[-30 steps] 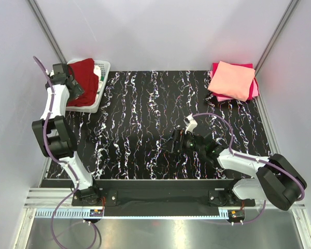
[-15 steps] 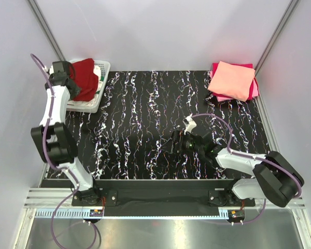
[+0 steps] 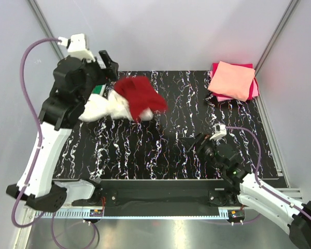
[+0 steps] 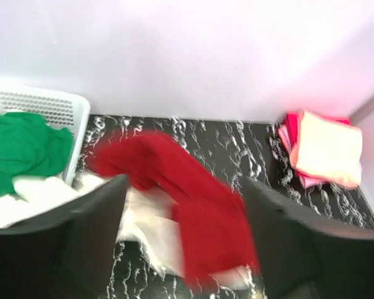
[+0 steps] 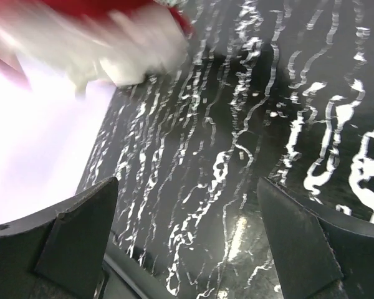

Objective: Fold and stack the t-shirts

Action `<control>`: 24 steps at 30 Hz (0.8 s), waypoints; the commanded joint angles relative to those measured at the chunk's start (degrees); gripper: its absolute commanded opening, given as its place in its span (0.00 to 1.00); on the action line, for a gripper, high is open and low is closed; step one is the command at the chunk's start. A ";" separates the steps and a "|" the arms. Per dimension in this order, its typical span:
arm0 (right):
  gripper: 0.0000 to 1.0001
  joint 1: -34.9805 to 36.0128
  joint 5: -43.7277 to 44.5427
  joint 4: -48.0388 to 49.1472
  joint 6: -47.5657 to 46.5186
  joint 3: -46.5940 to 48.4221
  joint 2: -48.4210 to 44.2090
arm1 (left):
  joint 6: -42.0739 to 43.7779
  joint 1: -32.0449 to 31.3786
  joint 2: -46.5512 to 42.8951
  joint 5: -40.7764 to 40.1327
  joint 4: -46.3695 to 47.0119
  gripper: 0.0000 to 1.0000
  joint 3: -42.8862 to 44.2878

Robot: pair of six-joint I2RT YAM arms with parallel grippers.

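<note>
The dark red t-shirt (image 3: 140,97) and the white t-shirt (image 3: 104,109) are in the air bunched together, blurred, over the back left of the table. My left gripper (image 3: 108,65) is raised above them, open and empty; in the left wrist view (image 4: 186,184) the dark red shirt (image 4: 199,205) and the white shirt (image 4: 146,221) show beyond its spread fingers. The green t-shirt (image 4: 22,152) lies in the basket (image 4: 50,107). The folded salmon pink shirt (image 3: 231,79) lies on the magenta shirt (image 3: 255,89) at the back right. My right gripper (image 3: 193,142) is open and empty over the near right table (image 5: 187,184).
The white lattice basket is mostly hidden behind my left arm in the top view; a bit of green (image 3: 98,90) shows there. The black marbled tabletop (image 3: 171,119) is bounded by grey walls and metal frame posts (image 3: 45,28).
My left arm swung up and out from the basket. The dark red and white shirts came out of the basket into the air over the back left table. My right arm drew back to the right.
</note>
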 commanded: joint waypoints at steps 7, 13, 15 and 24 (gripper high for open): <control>1.00 0.02 2.29 -3.55 0.13 3.93 6.72 | -2.60 0.95 -6.57 0.91 -4.18 0.98 -23.52; 1.00 0.02 0.88 -3.46 -1.80 9.45 15.85 | -7.87 1.30 -3.06 -5.61 -8.05 0.99 -31.52; 1.00 -0.06 1.40 -6.26 -2.59 12.36 19.20 | -9.10 1.30 -0.43 -3.85 -6.56 0.99 -34.95; 1.00 0.02 0.26 -6.37 -3.30 15.46 25.82 | -11.47 1.48 22.59 -5.42 -5.67 0.99 -33.29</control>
